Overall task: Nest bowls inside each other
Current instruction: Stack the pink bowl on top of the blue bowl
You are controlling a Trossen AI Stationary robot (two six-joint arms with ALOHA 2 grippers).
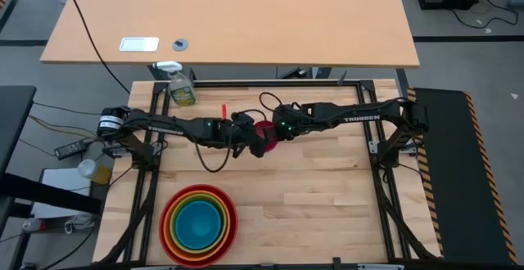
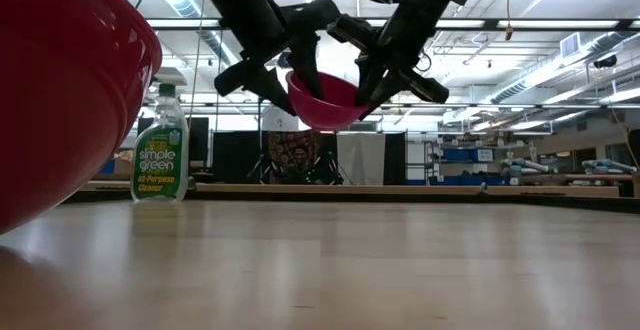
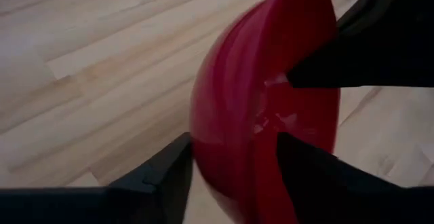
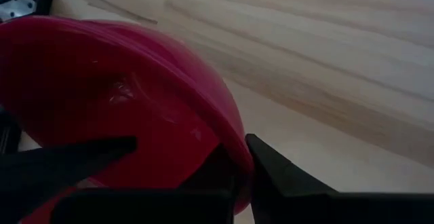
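Bowl, magenta pink (image 2: 325,102), hangs above the table between both grippers. Right gripper (image 2: 372,88) pinches its rim tight; left gripper (image 2: 272,75) has fingers spread astride the opposite rim.

In the high view, the magenta bowl (image 1: 264,131) is largely covered by the two hands meeting over it. In the low view, the red bowl (image 2: 60,100) is cut off at the 9 o'clock edge. In both wrist views, the magenta bowl's rim is partly hidden behind dark fingers (image 3: 352,47).
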